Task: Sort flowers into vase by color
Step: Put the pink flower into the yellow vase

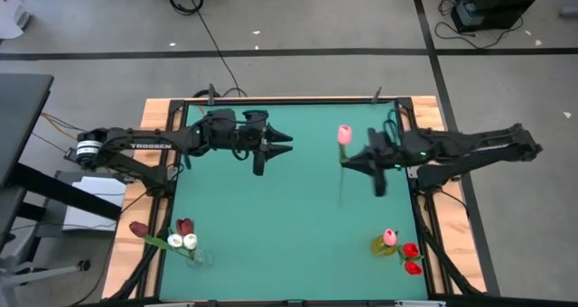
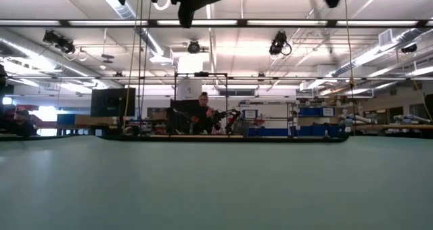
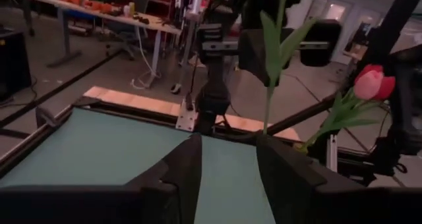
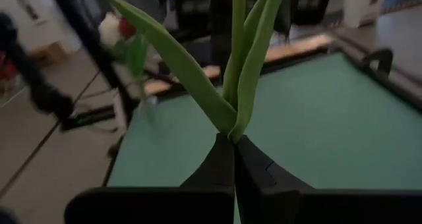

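My right gripper (image 1: 349, 162) hovers over the right half of the green mat, shut on a pink tulip (image 1: 344, 134). The tulip's thin stem (image 1: 341, 188) trails toward the near edge. In the right wrist view its stem and long leaves (image 4: 241, 59) rise from my shut fingers. My left gripper (image 1: 278, 145) waits open and empty over the far left part of the mat; its fingers (image 3: 188, 174) point toward the held stem (image 3: 269, 92). A clear vase (image 1: 195, 256) at the near left corner holds white and maroon tulips. A yellowish vase (image 1: 380, 246) at the near right holds pink and red ones. My right gripper pinches the pink tulip's stem between its two fingers, right where the leaves branch off (image 4: 231, 128). The fingers lie across the stem. The tulip is lifted clear of the mat, with head and leaves on one side of the fingers and the bare stem on the other.
A black frame (image 1: 298, 99) and wooden boards edge the mat. The mat's middle (image 1: 289, 208) is bare between the two corner vases. Cables run over the floor beyond the far edge. In the low view a person sits far off in the room behind the table.
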Robot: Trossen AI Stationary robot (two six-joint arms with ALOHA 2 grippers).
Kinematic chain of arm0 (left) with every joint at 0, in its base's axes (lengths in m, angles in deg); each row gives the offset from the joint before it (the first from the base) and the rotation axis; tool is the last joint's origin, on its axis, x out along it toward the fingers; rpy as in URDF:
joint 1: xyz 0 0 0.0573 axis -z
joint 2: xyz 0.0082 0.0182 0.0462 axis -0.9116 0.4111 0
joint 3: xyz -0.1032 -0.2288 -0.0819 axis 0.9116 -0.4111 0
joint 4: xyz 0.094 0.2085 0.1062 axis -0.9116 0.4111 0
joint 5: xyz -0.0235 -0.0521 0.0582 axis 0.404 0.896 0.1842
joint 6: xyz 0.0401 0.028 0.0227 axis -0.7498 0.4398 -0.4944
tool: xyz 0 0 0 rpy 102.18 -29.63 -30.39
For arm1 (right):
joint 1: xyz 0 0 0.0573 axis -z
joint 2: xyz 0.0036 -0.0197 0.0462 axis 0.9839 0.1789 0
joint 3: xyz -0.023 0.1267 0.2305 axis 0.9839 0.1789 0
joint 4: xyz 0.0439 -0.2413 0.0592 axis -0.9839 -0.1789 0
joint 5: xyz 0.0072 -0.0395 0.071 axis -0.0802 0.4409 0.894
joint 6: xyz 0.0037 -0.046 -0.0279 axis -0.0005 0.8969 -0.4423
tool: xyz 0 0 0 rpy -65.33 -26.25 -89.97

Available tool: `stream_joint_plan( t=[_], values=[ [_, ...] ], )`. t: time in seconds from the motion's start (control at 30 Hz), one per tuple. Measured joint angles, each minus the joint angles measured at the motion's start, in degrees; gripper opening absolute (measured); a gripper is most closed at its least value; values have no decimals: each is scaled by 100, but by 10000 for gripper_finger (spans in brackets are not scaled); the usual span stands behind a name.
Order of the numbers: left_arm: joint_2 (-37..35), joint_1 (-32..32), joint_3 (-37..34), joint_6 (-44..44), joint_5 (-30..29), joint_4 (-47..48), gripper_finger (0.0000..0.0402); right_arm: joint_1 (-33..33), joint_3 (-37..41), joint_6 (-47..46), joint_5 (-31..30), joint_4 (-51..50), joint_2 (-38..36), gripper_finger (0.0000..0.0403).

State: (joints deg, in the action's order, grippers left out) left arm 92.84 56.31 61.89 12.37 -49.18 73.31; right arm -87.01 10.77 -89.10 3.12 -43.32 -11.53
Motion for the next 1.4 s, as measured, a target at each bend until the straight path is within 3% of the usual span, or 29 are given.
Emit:
stream_joint_plan(
  t=[0.23,0.53,0.7,0.97,1.4],
  values=[
    [-141,167,0,175,-53,27,151,-830,0,-626,256,-1560,-1341,0],
    [-161,509,-2,140,-525,-266,151,-1633,0,-1086,368,-2145,-2287,0],
    [-161,699,-2,136,-732,-365,150,-1898,0,-1038,470,-2145,-2280,0],
    [-161,886,-2,133,-1035,-376,150,-2412,0,-771,455,-1947,-1662,0],
    [-159,888,-2,133,-1249,-379,150,-3048,2,-495,-200,-1282,-1419,0]
  ],
)
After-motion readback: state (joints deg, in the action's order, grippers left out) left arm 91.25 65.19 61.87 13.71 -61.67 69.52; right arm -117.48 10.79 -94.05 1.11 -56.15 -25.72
